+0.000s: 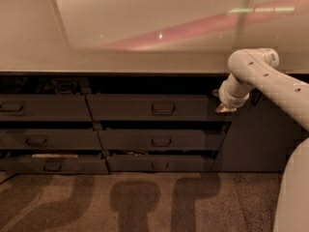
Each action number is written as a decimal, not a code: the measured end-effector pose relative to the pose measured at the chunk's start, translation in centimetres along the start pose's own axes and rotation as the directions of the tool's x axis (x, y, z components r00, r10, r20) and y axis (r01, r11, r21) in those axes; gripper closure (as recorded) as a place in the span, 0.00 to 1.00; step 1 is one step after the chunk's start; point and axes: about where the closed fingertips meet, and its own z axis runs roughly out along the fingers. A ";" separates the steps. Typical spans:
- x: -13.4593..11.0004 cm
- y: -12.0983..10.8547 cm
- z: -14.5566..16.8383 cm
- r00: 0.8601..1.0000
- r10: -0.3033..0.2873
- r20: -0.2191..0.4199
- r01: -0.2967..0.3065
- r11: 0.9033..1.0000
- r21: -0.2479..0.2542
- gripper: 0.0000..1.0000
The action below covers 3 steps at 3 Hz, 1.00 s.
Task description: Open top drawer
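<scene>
The top drawer (125, 107) is the wide dark grey front just under the counter edge in the middle column. Its dark loop handle (163, 108) sits at its centre. The front looks flush with the fronts around it. My gripper (223, 108) hangs at the end of the white arm (260, 74), beside the right end of this drawer front. It is at handle height and well to the right of the handle. It holds nothing that I can see.
Two slimmer drawers (161, 140) (159, 164) lie below the top one. A left column of drawers (43, 108) stands beside them. A pale countertop (120, 62) overhangs them all. A plain dark panel (256, 139) is on the right, and brown carpet (145, 202) lies in front.
</scene>
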 end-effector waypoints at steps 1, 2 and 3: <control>0.0 0.0 0.0 1.000 0.000 0.000 0.000 1.000 0.000 1.00; -0.1 0.0 -0.1 1.000 -0.003 0.001 0.003 1.000 -0.003 1.00; -0.1 0.6 0.1 1.000 -0.012 0.000 0.012 1.000 -0.005 1.00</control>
